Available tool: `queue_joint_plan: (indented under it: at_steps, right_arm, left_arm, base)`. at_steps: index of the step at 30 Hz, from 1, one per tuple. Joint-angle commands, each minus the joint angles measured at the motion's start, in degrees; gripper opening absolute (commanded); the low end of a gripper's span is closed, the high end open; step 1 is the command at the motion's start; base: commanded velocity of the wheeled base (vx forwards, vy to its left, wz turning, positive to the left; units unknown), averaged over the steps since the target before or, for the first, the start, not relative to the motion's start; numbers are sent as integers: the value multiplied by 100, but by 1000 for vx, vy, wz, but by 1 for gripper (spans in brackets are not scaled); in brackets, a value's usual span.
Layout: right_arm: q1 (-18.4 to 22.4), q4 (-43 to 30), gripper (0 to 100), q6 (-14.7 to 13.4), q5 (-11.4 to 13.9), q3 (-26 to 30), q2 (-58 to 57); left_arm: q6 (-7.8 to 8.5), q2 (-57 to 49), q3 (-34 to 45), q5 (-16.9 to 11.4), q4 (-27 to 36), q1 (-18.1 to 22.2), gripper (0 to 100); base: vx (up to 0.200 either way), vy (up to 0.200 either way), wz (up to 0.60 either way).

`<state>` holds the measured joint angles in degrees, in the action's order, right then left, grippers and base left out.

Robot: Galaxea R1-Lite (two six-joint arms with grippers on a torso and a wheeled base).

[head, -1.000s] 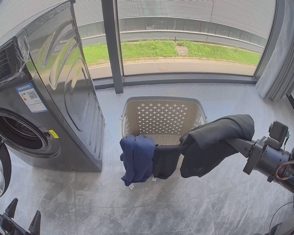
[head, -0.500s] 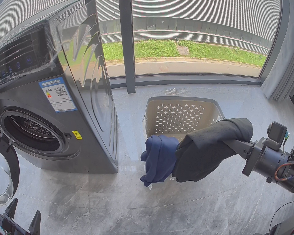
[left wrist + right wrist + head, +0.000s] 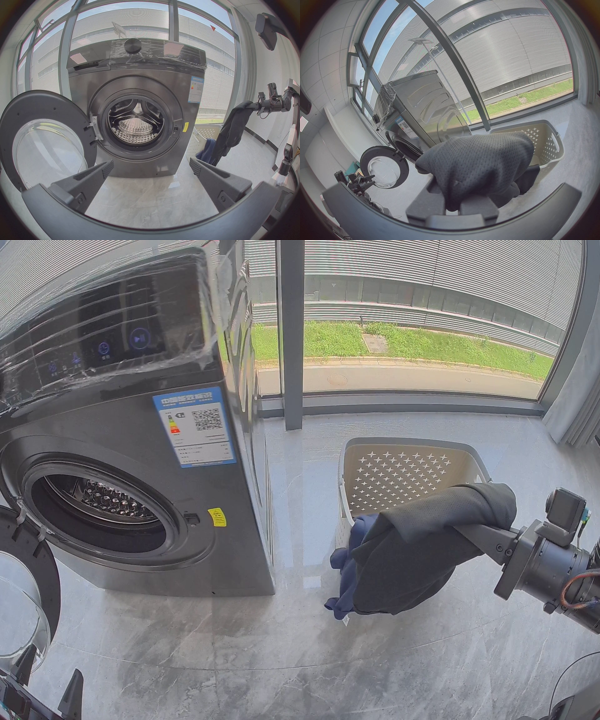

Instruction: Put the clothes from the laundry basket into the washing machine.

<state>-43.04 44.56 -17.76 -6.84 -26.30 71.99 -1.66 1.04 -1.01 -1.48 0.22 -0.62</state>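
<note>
Daylight comes through a tall window onto grey marbled floor, curtain beside.

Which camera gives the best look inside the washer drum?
The left wrist view: it faces the open drum head-on, no clothes visible inside. The head view sees the drum at a slant; the right wrist view catches just its rim.

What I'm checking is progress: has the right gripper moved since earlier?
Yes: right gripper with dark garment shifted left against the laundry basket, toward the washing machine.
</note>
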Motion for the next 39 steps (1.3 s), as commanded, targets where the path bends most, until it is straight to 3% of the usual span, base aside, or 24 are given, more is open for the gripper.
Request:
queue_joint_plan:
  at_steps: [1, 12, 33, 39]
  right_arm:
    - [-2, 0, 0, 1, -2, 10, 0]
    - [-2, -8, 0, 10, 51, 10, 0]
    - [7, -17, 0, 18, 86, 72, 0]
    - [7, -17, 0, 18, 86, 63, 0]
  left_arm:
    - [-1, -42, 92, -2, 4, 1, 100]
    - [-1, -42, 92, -2, 4, 1, 100]
    - [-1, -42, 92, -2, 4, 1, 100]
    - [-1, -33, 92, -2, 4, 1, 100]
  base:
    - [0, 200, 0]
    - [0, 36, 0]
    - [-200, 0, 0]
    - [0, 0, 0]
